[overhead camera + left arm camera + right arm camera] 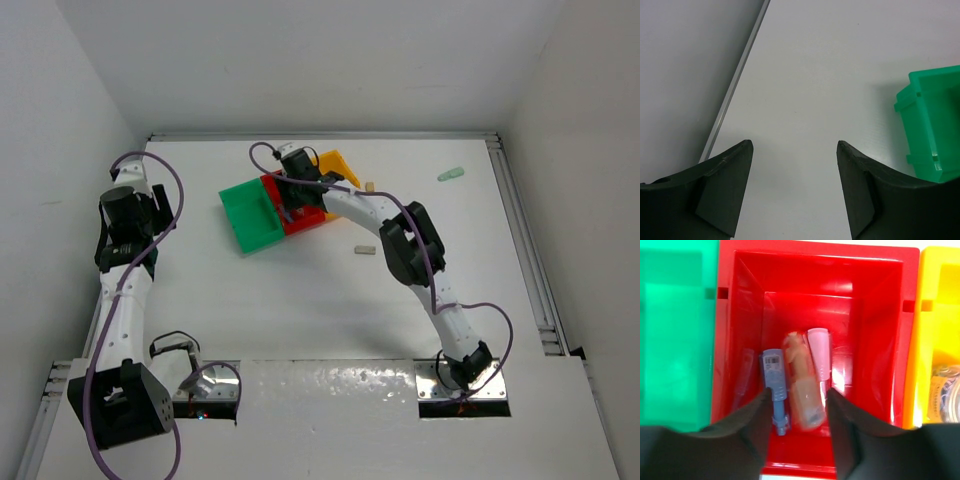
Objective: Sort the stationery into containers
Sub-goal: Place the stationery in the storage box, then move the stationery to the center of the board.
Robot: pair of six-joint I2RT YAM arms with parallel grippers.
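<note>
**A:** Right wrist view: the right fingers point(752, 432) hang over the red bin point(740, 305), spread apart and gripping nothing.

**B:** What lies beneath them?

**A:** 3 oblong pieces lie side by side on the bin floor. A blue piece point(775, 380) sits under the finger nearer the green bin point(675, 350). A blurred orange piece point(802, 395) is in the gap between the 2 fingers. A pink piece point(819, 352) lies against its other side.

**B:** And the other bins?

**A:** The green bin sits tight against one side of the red bin and the yellow bin point(932, 320) against the other. A roll point(945, 390) shows inside the yellow bin, cut off by the frame edge.

**B:** The left arm?

**A:** In the left wrist view, the left fingers point(722, 190) are released and wide apart above the tabletop point(805, 75). A corner of the green bin is off to one side, apart from them.

**B:** Anything still outside the bins?

**A:** The top external view shows 3 items on the tabletop. A mint green piece point(451, 174) lies well apart from the bins, toward the far right. A small tan block point(369, 186) is near the yellow bin. A pale oblong piece point(364, 248) lies closer to the arm bases, apart from the red bin.
</note>
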